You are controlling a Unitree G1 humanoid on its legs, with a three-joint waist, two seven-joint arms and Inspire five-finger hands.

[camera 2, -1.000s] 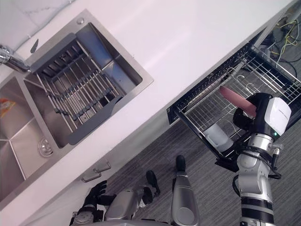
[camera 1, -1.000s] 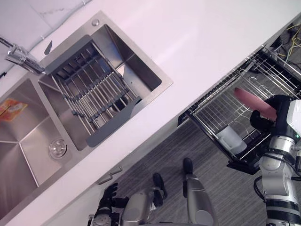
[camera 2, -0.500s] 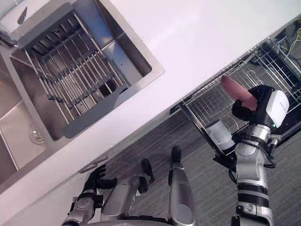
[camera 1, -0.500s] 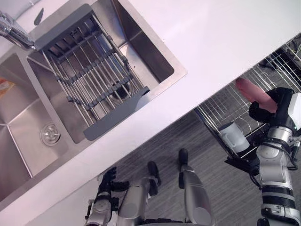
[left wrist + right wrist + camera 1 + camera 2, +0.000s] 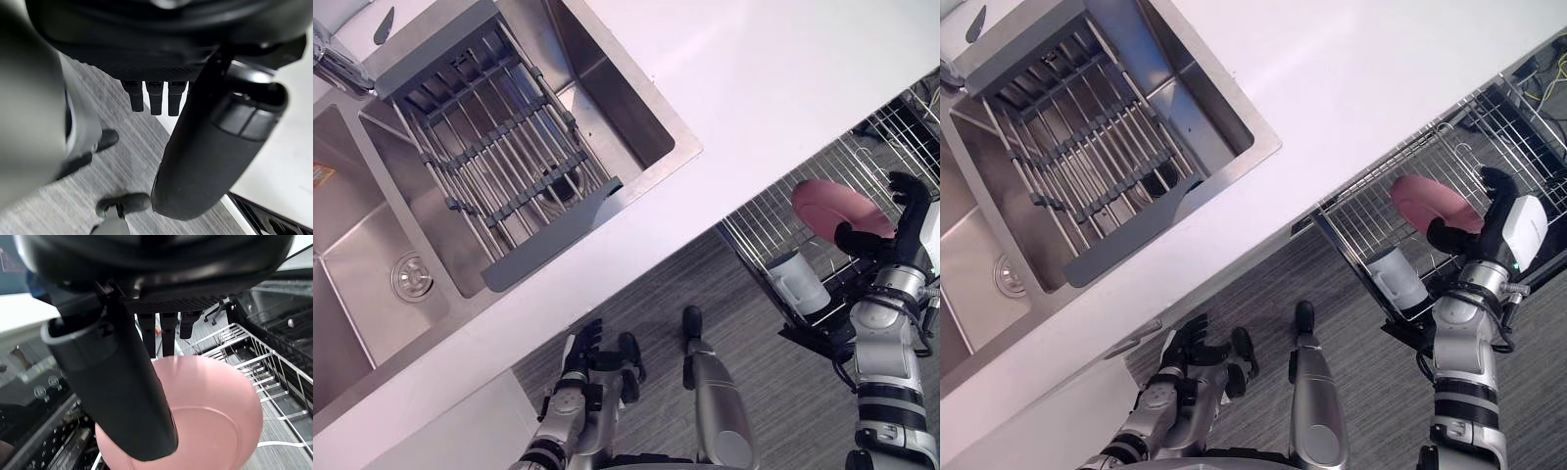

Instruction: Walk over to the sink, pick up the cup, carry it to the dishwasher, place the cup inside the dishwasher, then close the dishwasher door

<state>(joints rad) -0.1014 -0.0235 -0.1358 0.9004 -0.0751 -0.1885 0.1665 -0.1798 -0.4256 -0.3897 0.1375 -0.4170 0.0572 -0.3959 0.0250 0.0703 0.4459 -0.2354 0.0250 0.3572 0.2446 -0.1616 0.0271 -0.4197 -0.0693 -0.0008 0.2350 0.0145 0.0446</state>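
Between right hand (image 5: 898, 235) thumb (image 5: 117, 382) and fingers (image 5: 146, 335): pink dish (image 5: 210, 406).

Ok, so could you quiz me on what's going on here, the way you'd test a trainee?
1. True or false: the right hand is holding a pink dish.
2. Where is the pink dish? A: lying in the sink. B: held over the pulled-out dishwasher rack. C: on the floor.
3. Fill in the blank: the left hand hangs low in front of the counter, holding nothing, with its fingers ___.

Key:
1. True
2. B
3. open
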